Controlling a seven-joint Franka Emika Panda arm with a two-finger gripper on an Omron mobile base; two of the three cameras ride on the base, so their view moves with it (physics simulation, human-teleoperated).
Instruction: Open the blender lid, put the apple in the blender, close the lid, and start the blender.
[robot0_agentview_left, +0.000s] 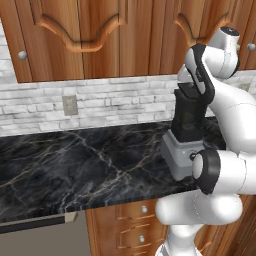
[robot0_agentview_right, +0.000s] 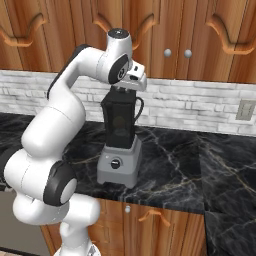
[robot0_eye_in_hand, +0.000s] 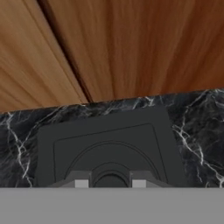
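Observation:
The blender (robot0_agentview_right: 118, 162) stands on the black marble counter, a grey base with a round black knob (robot0_agentview_right: 116, 163) under a tall dark jar (robot0_agentview_left: 187, 117). The black blender lid (robot0_eye_in_hand: 109, 148) lies flat on the jar's rim. My gripper (robot0_eye_in_hand: 110, 183) points straight down at the lid's middle. Its fingertips (robot0_eye_in_hand: 81, 183) sit close on either side of the lid's round centre, which fills the gap between them. From the base views my hand (robot0_agentview_right: 131, 80) sits right on top of the jar. A dim roundish shape shows through the jar wall (robot0_agentview_right: 120, 122); whether it is the apple I cannot tell.
The marble counter (robot0_agentview_left: 75, 165) stretches left of the blender, with a brick backsplash and an outlet (robot0_agentview_left: 70, 105) behind. Wooden wall cabinets (robot0_agentview_right: 180, 35) hang close above my hand. Drawers (robot0_agentview_right: 150, 217) sit under the counter edge.

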